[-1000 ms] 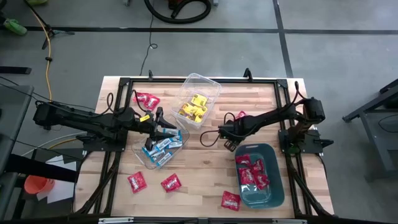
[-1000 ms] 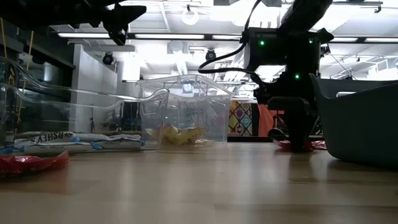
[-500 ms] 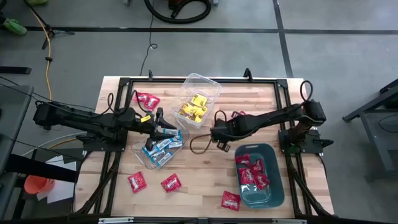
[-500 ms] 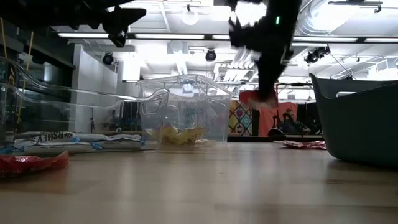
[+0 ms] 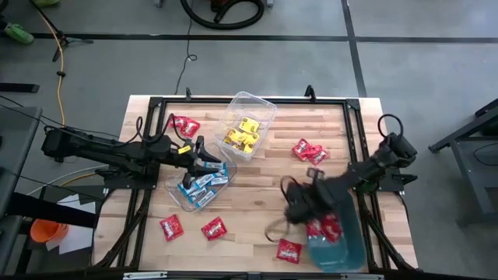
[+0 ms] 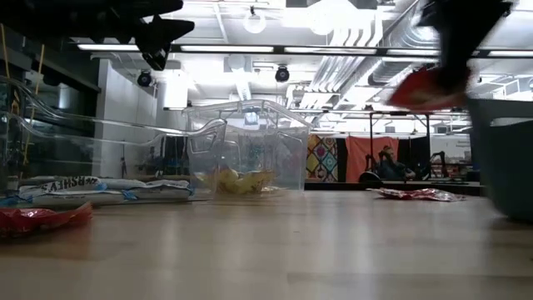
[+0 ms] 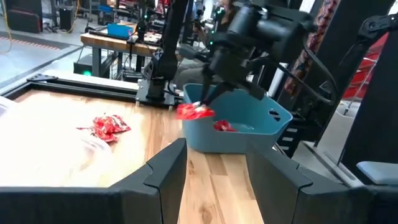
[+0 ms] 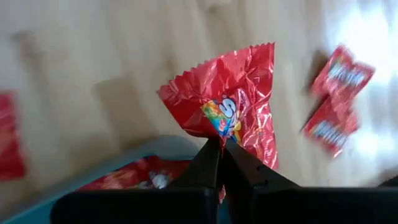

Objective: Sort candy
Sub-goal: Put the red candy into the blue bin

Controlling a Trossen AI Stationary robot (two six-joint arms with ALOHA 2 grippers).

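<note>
- My right gripper [image 8: 221, 146] is clenched on a red candy packet [image 8: 231, 109], which hangs by the back left corner of the teal bin [image 5: 348, 243] at the table's front right.
- The left wrist view shows that same red packet [image 7: 194, 111] pinched in the air just in front of the bin wall.
- Inside the teal bin lie several more red packets [image 5: 323, 228]; one loose red packet [image 5: 289, 250] sits on the wood just beside the bin.
- Two further red packets [image 5: 172, 226] [image 5: 214, 228] lie on the front left of the table [image 5: 257, 198].
- My left gripper [image 5: 208, 160] hovers with its fingers parted, grasping nothing, over the clear tub [image 5: 199, 185] left of centre, which holds the light blue-and-white packets [image 5: 204, 183].
- Farther back stands a second clear tub [image 5: 247, 124] with yellow packets [image 5: 242, 134] in it.
- A red pair [image 5: 308, 151] lies on bare wood right of that tub, and two more red packets rest near the far left corner.
</note>
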